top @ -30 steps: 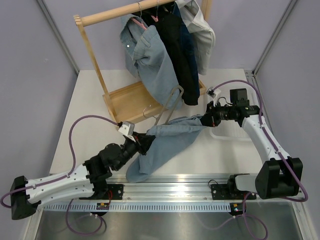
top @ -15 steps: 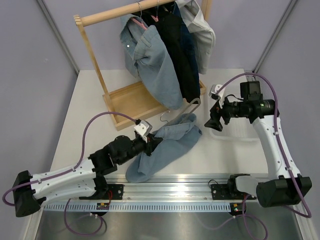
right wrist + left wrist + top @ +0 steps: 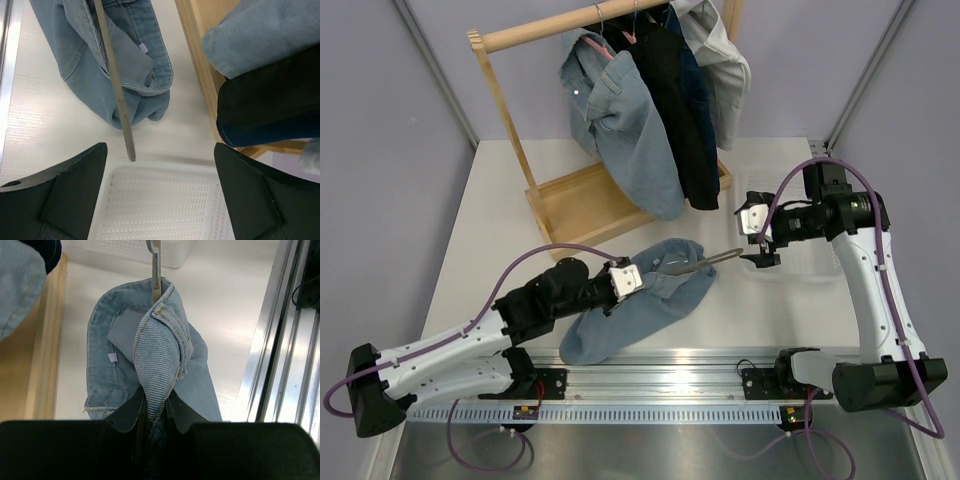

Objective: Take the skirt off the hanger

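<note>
- One denim skirt (image 3: 640,305) is held up over the desk (image 3: 500,200), with one metal hanger (image 3: 705,260) poking out past its waistband.
- Left end effector (image 3: 155,405): clamped tight on a skirt fold.
- Right end effector (image 3: 160,150): spread wide, empty, above one white basket (image 3: 800,268).
- One wooden rack (image 3: 510,120) holds at least three garments.

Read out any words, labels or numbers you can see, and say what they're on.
None can be read.
White tag inside the skirt: no legible print.
Sticker on the front rail: too small to read.
</note>
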### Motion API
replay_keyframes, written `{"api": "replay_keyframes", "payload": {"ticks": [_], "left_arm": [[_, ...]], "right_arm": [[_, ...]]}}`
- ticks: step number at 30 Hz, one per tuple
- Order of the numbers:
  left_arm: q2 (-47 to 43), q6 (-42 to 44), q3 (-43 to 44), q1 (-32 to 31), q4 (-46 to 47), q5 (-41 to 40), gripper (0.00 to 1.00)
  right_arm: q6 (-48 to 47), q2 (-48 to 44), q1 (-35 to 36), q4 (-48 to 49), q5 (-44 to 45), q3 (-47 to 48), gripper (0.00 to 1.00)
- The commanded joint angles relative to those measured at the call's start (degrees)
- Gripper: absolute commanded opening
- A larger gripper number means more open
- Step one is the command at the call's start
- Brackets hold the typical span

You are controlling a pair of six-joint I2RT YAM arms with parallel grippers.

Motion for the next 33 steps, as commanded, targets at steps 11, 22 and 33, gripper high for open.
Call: {"api": "replay_keyframes", "payload": {"ticks": [11,22,33], "left_arm": [[3.17,9.12,8.23,3.44,0.93,4.87,0.0],[0.36,8.76,7.44,4.23,1.46,6.98,0.0],[-2.81,7.71,5.94,7.04,1.37,9.8,0.0]], "right_arm": [[5.53,1.17,13.12,-10.73,0.07,-6.33,0.88],[18.55,2.4,13.84,2.01,5.43,-8.54,0.58],[22.07,1.87,13.75,7.91,10.36,-11.18,0.34]]}}
